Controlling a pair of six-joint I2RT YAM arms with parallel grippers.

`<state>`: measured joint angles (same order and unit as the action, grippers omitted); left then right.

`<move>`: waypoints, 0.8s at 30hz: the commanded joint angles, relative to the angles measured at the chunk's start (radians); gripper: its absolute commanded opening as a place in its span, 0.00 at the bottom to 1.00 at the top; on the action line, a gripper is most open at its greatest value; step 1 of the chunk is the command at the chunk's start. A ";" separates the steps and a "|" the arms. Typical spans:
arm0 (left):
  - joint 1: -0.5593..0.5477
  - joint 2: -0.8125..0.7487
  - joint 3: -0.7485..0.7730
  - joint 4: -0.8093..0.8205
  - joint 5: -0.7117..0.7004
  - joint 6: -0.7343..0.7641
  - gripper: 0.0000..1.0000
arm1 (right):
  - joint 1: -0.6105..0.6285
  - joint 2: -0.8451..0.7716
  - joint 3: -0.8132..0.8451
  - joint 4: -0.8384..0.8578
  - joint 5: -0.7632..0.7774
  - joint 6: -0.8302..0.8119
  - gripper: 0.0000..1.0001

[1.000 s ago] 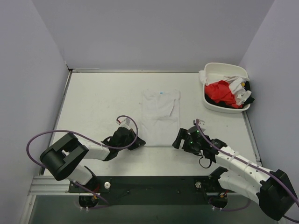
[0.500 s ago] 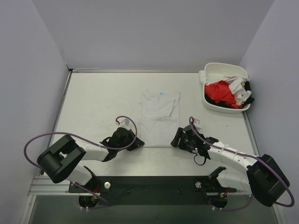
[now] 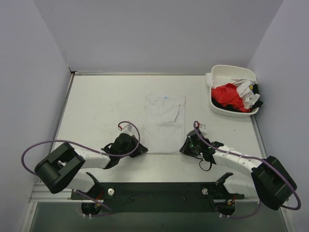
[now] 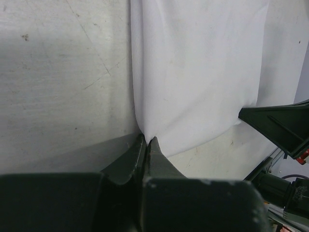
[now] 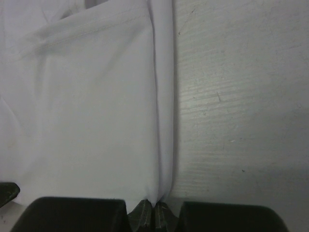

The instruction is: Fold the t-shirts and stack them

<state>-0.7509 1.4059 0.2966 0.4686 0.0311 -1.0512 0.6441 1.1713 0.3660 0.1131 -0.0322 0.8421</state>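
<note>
The white t-shirt [image 3: 165, 123] lay flat on the table [image 3: 96, 106], already narrowed to a long strip with its sleeves tucked in. It stretched straight ahead of both tools, and its neck label was at the end farthest from them.

The left tool [image 4: 146, 141] was closed, its tips pinching the corner of the folded near edge that sat directly in front of it. The right tool [image 5: 155, 203] was likewise closed, on the opposite corner of that edge, where the doubled side edge of the cloth ran away from its tips. In the overhead view, the left tool [image 3: 139, 149] and right tool [image 3: 186, 145] flanked the near folded edge, one at each corner.

I judged the step in hand to be the lengthwise fold, with both corners gripped and the cloth not yet lifted. The next move probably called for both tools to rise together and carry the folded edge forward to the collar, keeping the edge taut and level.

The red t-shirt [image 3: 228, 94] and other shirts waited in the tub [image 3: 231, 67], well beyond the right tool.
</note>
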 commanded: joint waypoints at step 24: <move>-0.384 -0.662 0.036 -0.859 -0.330 -0.181 0.00 | 0.575 -0.275 0.079 -0.392 0.419 0.246 0.00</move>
<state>-1.1297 0.8024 0.2184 -0.1947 -0.1997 -1.2324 1.2037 0.9115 0.3500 -0.1761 0.2485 1.0874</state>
